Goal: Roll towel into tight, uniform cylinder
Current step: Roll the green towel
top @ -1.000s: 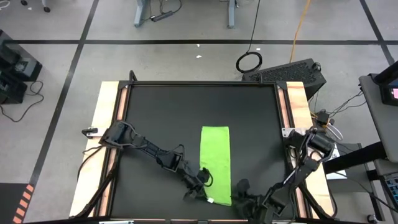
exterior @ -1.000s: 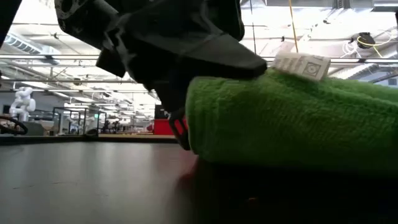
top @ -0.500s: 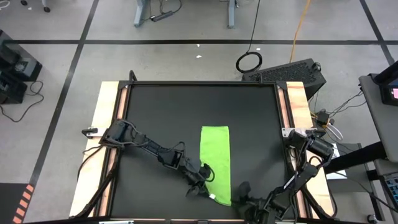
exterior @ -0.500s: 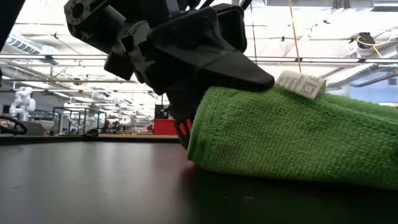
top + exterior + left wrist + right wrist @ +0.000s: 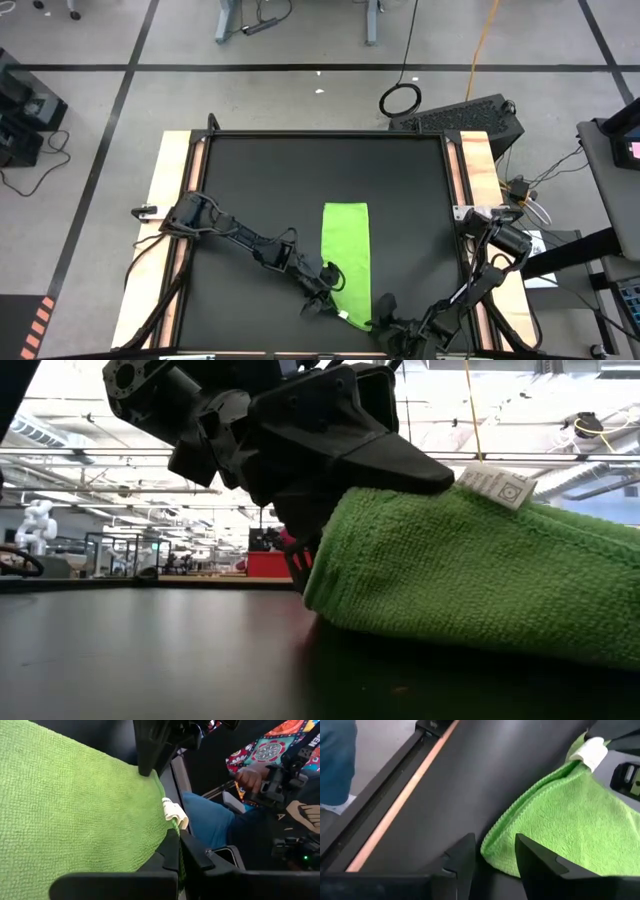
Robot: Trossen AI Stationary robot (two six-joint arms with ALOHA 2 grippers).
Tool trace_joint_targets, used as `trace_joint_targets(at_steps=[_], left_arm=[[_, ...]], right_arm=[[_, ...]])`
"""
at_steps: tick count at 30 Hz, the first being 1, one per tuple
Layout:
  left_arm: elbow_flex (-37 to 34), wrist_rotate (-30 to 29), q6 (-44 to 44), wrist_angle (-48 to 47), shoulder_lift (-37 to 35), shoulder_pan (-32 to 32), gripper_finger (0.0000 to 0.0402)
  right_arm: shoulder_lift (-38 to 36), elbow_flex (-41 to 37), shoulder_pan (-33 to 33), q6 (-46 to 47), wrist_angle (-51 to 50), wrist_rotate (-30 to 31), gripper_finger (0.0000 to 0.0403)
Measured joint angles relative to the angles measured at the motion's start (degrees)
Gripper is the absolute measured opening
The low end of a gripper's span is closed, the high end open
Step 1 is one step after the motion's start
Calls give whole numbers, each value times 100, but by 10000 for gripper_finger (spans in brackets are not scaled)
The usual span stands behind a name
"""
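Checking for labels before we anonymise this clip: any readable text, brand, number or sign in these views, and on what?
None readable.
Small white tag on the lime-green terry cloth towel: grey print with a square symbol, too blurred to read in the low view.
Same tag in the wrist views: folded, no print showing.
Red marking under the left gripper, low view: illegible.

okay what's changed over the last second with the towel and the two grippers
The left gripper, jaws shut on the towel by its white tag, has slid a little farther along the towel's near edge and lifted it slightly. The right gripper has drawn back toward the table's near edge, its jaws narrowed around the towel's other near corner. The rest of the towel lies flat as before.
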Motion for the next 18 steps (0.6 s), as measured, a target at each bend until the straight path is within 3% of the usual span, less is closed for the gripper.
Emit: trace_joint_targets(at_steps=[6, 13, 18], left_arm=[[-73, -55, -2, -5, 0, 0, 1], [-83, -85, 0, 71, -2, 0, 1], [-83, -88, 40, -6, -3, -77, 1]], right_arm=[[52, -2, -1, 6, 189, 51, 107], [65, -2, -48, 629, -64, 3, 15], [73, -2, -157, 1176, -107, -52, 10]])
